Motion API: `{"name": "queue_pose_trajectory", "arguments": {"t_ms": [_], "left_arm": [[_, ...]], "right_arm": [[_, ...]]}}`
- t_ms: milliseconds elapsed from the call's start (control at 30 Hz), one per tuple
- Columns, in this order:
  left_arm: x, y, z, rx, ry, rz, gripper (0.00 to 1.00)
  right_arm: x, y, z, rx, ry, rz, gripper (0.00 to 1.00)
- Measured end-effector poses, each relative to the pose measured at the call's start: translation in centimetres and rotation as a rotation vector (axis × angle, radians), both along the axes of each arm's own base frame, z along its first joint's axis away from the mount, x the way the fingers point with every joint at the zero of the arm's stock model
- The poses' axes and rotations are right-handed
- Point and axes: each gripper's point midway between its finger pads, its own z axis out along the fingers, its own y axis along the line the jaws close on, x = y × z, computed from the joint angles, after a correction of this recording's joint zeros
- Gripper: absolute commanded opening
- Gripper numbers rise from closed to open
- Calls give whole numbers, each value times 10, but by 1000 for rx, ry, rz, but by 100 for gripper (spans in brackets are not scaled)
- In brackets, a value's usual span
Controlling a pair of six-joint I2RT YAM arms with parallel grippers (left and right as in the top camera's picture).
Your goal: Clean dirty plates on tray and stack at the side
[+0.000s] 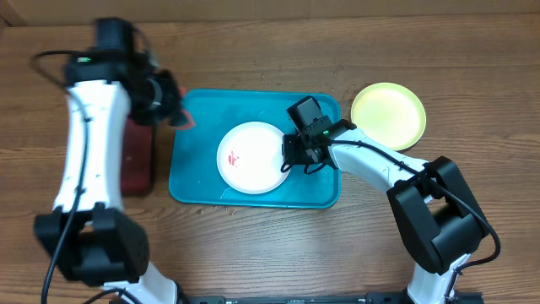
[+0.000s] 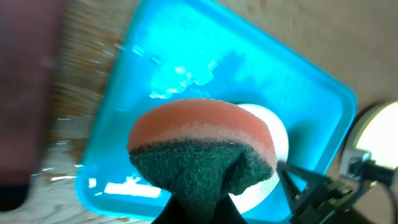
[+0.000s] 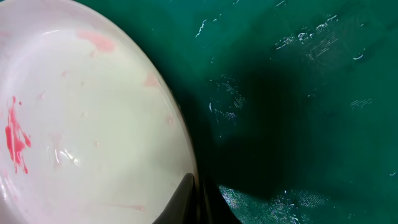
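Observation:
The white plate (image 1: 251,158) with a red smear lies in the turquoise tray (image 1: 202,127). My right gripper (image 1: 295,154) is shut on the plate's right rim. In the right wrist view the fingers (image 3: 199,199) pinch the edge of the white plate (image 3: 87,124) over the tray (image 3: 298,93). My left gripper (image 1: 173,114) hovers at the tray's far left corner, shut on an orange and dark green sponge (image 2: 202,149), its fingers (image 2: 202,202) above the sponge. The yellow-green plate (image 1: 388,114) sits on the table right of the tray. The light blue plate is out of view.
A dark red tray (image 1: 135,165) lies on the table left of the turquoise tray, under my left arm. The left wrist view also shows the turquoise tray (image 2: 155,68), the white plate (image 2: 278,140) and the yellow-green plate (image 2: 379,134).

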Motion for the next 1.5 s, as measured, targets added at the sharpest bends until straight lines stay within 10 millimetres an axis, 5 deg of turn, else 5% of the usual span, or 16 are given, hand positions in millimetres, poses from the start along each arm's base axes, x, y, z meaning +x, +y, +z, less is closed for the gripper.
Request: {"name": "queue_pose_trajectory", "arguments": {"t_ms": [367, 533, 700, 1167, 1300, 1500], "left_arm": [[-21, -104, -104, -4, 75, -236, 4], [-20, -124, -138, -4, 58, -269, 4], [-29, -122, -170, 79, 121, -275, 4], [-35, -57, -164, 477, 200, -226, 4], [-25, -66, -161, 434, 181, -226, 4], [-13, -120, -158, 142, 116, -290, 4]], "right_arm": [[0, 0, 0, 0, 1, 0, 4], [0, 0, 0, 0, 0, -1, 4], [0, 0, 0, 1, 1, -1, 4], [0, 3, 0, 12, 1, 4, 4], [0, 3, 0, 13, 2, 6, 4], [0, 2, 0, 10, 3, 4, 4]]}}
